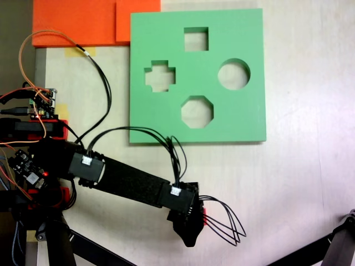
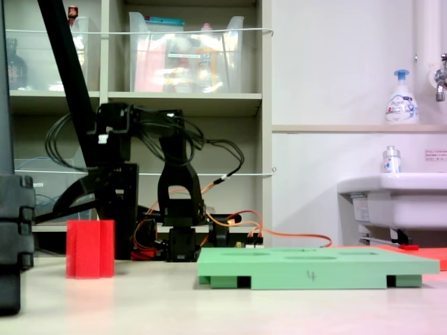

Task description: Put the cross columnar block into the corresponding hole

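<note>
From above, the green foam board (image 1: 197, 77) lies flat on the pale table (image 1: 299, 183), and that board is our landmark. Four cutouts show in it: a square one (image 1: 196, 39) near its top edge, a round one (image 1: 233, 74) toward its right side, an octagonal one (image 1: 197, 111) low in the middle, and the plus-shaped hole (image 1: 160, 76) toward its left side, bare table showing through it. An orange sheet (image 1: 83, 22) sits off the board's top-left corner, tucked just under or against that corner. Below the board, well clear of its bottom edge, the black arm (image 1: 127, 180) stretches from the left across the table, cables looping over it, and its gripper (image 1: 191, 235) hangs beneath the board's lower middle. The jaws lie under the wrist housing from this angle, so I cannot tell whether they are parted or closed; a sliver of red (image 1: 204, 216) peeks out at the housing's right edge. Down at table level in the other fixed view, the board (image 2: 314, 265) sits in the foreground with a "4" marked on its near face, and the cross columnar block (image 2: 90, 248) stands upright on the table well to the left of the board, apart from it, with the arm (image 2: 178, 181) behind them near the shelves. A sink (image 2: 391, 199) and a soap bottle (image 2: 400, 98) sit beyond the board's right end.
</note>
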Controlling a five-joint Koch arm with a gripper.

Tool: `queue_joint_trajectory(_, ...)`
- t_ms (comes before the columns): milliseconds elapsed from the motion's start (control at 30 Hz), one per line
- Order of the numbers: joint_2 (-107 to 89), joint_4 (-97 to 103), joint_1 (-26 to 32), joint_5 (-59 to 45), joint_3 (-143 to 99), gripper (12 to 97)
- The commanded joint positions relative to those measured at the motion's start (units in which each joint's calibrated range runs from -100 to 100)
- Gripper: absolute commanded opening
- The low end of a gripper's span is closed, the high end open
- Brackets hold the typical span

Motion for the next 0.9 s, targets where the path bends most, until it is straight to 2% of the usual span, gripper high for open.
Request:
queue_joint_trajectory(0, 0.9, -1.4, -0.3, -0.9, 3.8, 78.0)
queue_joint_trajectory(333, 8.6, -1.0, -0.8, -1.1, 4.6, 76.8)
queue_joint_trajectory(500, 9.0, -1.2, -0.9, -1.1, 4.2, 57.7)
queue_joint_trajectory(633, 9.3, -1.5, -1.1, -1.0, 2.5, 46.0)
queue_joint_trajectory(767, 11.0, -4.0, -1.1, -1.0, 2.3, 41.7)
queue_joint_trajectory(867, 11.1, -4.5, -1.1, -1.0, 1.2, 41.6)
